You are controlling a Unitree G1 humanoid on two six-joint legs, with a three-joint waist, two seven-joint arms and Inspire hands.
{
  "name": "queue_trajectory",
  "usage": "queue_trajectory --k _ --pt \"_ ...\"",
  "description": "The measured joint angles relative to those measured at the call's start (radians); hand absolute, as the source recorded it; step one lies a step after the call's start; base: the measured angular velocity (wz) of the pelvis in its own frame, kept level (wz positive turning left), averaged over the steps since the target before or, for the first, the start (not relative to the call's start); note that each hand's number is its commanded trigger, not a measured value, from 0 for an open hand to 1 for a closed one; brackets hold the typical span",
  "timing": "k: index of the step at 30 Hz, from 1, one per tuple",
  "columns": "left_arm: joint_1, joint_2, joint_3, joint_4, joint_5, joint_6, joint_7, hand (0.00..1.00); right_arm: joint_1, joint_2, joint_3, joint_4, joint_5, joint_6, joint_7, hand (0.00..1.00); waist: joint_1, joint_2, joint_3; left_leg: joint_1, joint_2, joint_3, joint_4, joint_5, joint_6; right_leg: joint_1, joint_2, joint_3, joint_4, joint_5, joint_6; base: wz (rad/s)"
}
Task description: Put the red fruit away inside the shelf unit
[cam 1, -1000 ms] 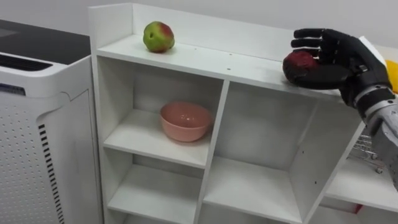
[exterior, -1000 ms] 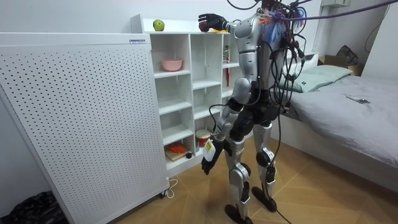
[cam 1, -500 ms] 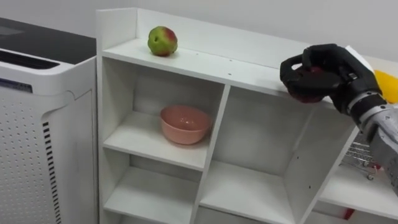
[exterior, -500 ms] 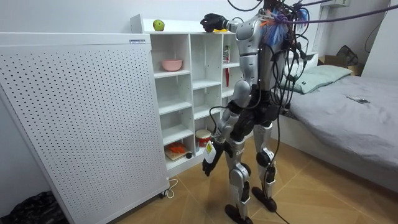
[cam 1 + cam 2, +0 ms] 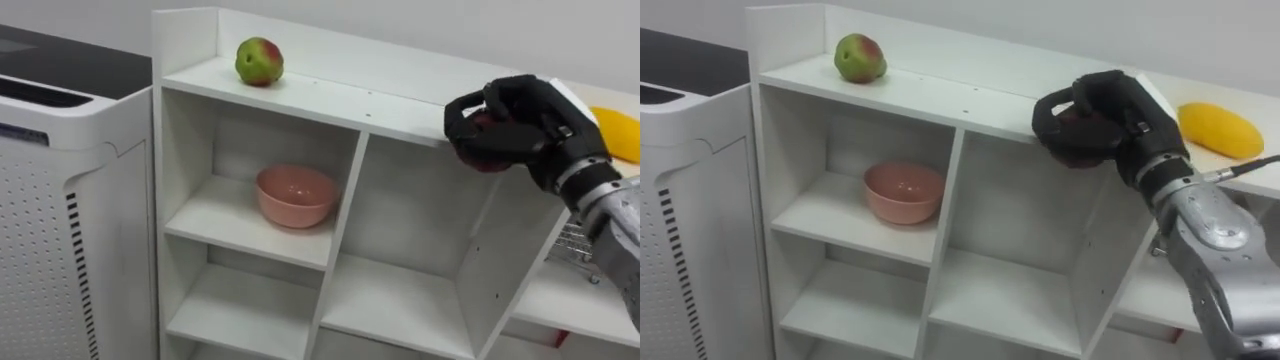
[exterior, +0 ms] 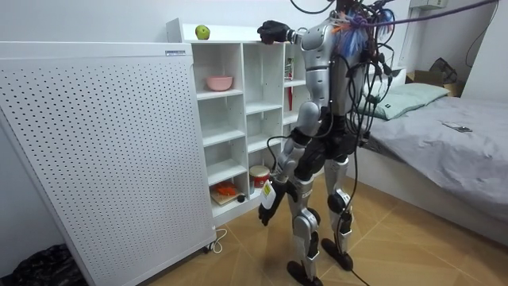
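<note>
White closet (image 5: 330,97) with open compartments, standing against the wall between a tall white perforated cabinet (image 6: 103,151) on the robot's left and a bed (image 6: 460,135) on the room view's right. The robot stands upright on the wooden floor, directly before the closet and facing it. Its right arm is raised to the level of the closet's top board. Its left hand (image 6: 265,210) hangs low beside the thigh, and its grasp cannot be told. The right hand (image 5: 535,108) is at the front edge of the top board, to the right of the middle upright, with its fingers and thumb curled closely round a dark red fruit (image 5: 482,130). Whether the fruit rests on the board cannot be told. A pink bowl (image 5: 296,195) stands in the upper left compartment, on its shelf. A yellow fruit (image 5: 1220,130) lies on the top board just beyond the right hand. A green-and-red apple (image 5: 259,61) sits on the same board near its left end, well apart from the hand.
</note>
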Motion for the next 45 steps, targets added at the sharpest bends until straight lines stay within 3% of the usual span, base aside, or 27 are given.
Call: queue_trajectory --k 6,10,12,15,20,22,27,33,37,41,45 --pt "0.014 -0.008 -0.002 0.005 0.001 0.003 0.056 0.00 0.114 0.020 -0.002 -0.188 0.206 0.018 -0.006 1.00 -0.006 0.049 -0.0044 0.010 -0.001 0.000 -0.002 0.000 0.000 0.010 -0.002 0.002 -0.001 0.000 0.000 0.02" --pt "0.017 -0.014 -0.004 0.005 0.000 0.011 0.090 0.00 0.175 0.085 0.000 -0.258 0.336 0.022 -0.001 1.00 -0.002 0.066 -0.0018 0.021 0.002 0.010 -0.002 0.000 0.000 0.018 -0.001 0.005 -0.002 0.000 0.000 -0.06" --pt "0.021 -0.016 -0.017 0.005 -0.001 0.015 0.104 0.00 0.196 0.114 0.001 -0.258 0.389 0.032 -0.002 1.00 -0.002 0.077 0.0046 0.027 0.002 0.012 -0.002 0.000 0.000 0.029 -0.001 0.003 -0.002 0.000 0.000 -0.04" --pt "0.025 -0.031 -0.023 0.017 0.000 0.030 0.117 0.00 0.245 0.178 0.018 -0.260 0.435 0.037 0.009 1.00 0.005 0.081 0.0004 0.027 0.003 0.024 -0.012 0.000 0.000 0.022 0.000 0.017 0.000 0.001 -0.002 -0.11" --pt "0.032 -0.046 -0.069 0.017 -0.030 0.037 0.124 0.00 0.333 0.223 0.049 -0.261 0.575 0.039 0.040 1.00 0.004 0.094 -0.0043 0.016 0.002 0.024 -0.008 0.000 0.000 0.011 0.000 0.021 0.001 0.005 -0.006 -0.02" --pt "0.027 -0.048 -0.111 0.021 -0.052 0.038 0.126 0.00 0.367 0.236 0.095 -0.249 0.623 0.038 0.041 1.00 0.007 0.111 -0.0034 0.004 0.003 0.026 0.000 0.000 0.001 -0.001 0.000 0.025 0.005 0.005 -0.007 -0.06" --pt "-0.020 -0.056 -0.178 0.050 -0.100 0.030 0.152 0.00 0.368 0.287 0.121 -0.090 0.810 0.028 0.046 1.00 0.005 0.140 -0.0015 -0.039 0.002 0.033 0.002 0.007 0.005 -0.055 -0.004 0.027 0.025 0.006 -0.009 -0.03" --pt "-0.114 -0.097 -0.199 0.098 -0.124 0.035 0.163 0.00 0.362 0.364 0.095 0.160 0.983 0.009 0.045 1.00 0.004 0.178 0.0113 -0.166 -0.002 0.036 0.045 0.026 0.017 -0.184 -0.018 0.015 0.068 0.014 -0.012 0.03" --pt "-0.160 -0.126 -0.200 0.125 -0.277 0.024 0.163 0.00 0.360 0.408 0.023 0.343 1.065 0.004 0.019 1.00 0.006 0.206 0.0157 -0.241 -0.014 0.037 0.052 0.042 0.028 -0.272 -0.036 0.004 0.103 0.018 -0.007 0.02" --pt "-0.181 -0.133 -0.207 0.134 -0.316 0.014 0.162 0.00 0.291 0.414 -0.013 0.448 1.122 -0.025 0.001 1.00 0.016 0.222 0.0276 -0.297 -0.019 0.049 0.052 0.061 0.039 -0.360 -0.059 -0.004 0.159 0.016 -0.005 -0.08" --pt "-0.185 -0.134 -0.239 0.139 -0.367 -0.002 0.172 0.00 0.191 0.413 -0.077 0.552 1.161 -0.031 -0.026 1.00 0.029 0.230 0.0421 -0.371 -0.047 0.053 0.062 0.079 0.054 -0.472 -0.093 0.018 0.249 -0.007 0.005 0.02"
